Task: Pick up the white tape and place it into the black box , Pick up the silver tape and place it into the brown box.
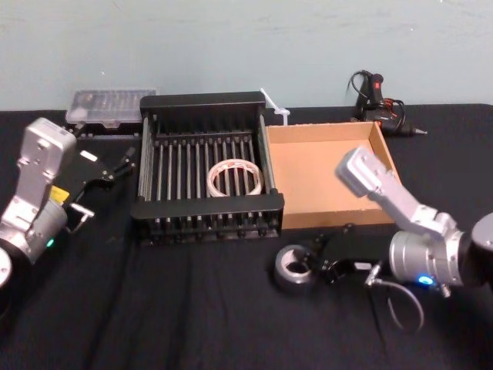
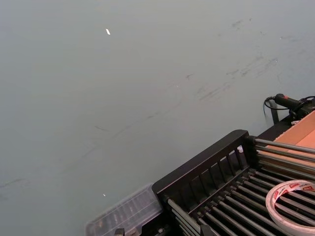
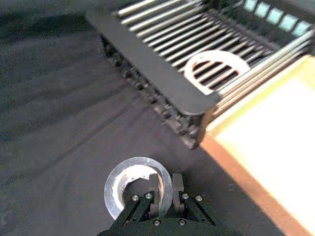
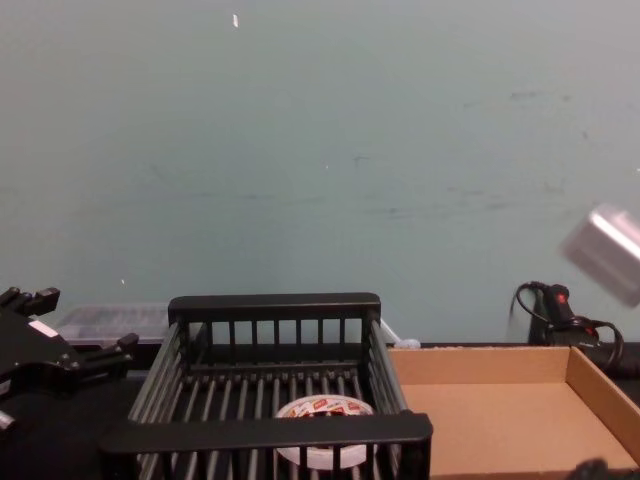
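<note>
The silver tape (image 1: 293, 268) is held above the black tablecloth just in front of the brown box (image 1: 323, 177). My right gripper (image 1: 310, 267) is shut on its wall. In the right wrist view one finger sits inside the silver tape (image 3: 135, 163) and the other outside, at the right gripper (image 3: 166, 183). The white tape (image 1: 213, 181) lies flat on the bars inside the black box (image 1: 208, 206); it also shows as the white tape (image 4: 320, 410) with red print. My left gripper (image 1: 115, 171) hangs open beside the black box's left wall, holding nothing.
A clear plastic case (image 1: 108, 104) stands behind the black box at the back left. A black tool with cables (image 1: 381, 104) lies behind the brown box. A pale wall closes off the back. Bare cloth spreads in front of both boxes.
</note>
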Motion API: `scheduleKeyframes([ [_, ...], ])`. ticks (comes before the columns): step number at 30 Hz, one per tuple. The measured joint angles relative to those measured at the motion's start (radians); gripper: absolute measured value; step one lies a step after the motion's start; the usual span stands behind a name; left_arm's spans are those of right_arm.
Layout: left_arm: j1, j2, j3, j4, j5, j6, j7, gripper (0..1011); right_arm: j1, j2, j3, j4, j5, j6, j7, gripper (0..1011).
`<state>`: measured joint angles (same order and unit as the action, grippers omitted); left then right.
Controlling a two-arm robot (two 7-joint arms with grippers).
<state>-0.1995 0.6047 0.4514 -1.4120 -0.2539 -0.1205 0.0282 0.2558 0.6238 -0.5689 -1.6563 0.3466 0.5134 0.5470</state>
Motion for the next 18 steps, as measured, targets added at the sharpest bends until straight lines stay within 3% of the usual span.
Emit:
scheduleKeyframes([
  [9,0.000,0.000,0.000,0.000,0.000,0.000,0.000,1001,-0.010,0.008,0.071,-0.021,0.023,-0.015,-0.070,168],
  [18,0.000,0.000,0.000,0.000,0.000,0.000,0.000,1001,0.030,-0.045,0.126,0.052,0.015,-0.007,-0.152,168],
])
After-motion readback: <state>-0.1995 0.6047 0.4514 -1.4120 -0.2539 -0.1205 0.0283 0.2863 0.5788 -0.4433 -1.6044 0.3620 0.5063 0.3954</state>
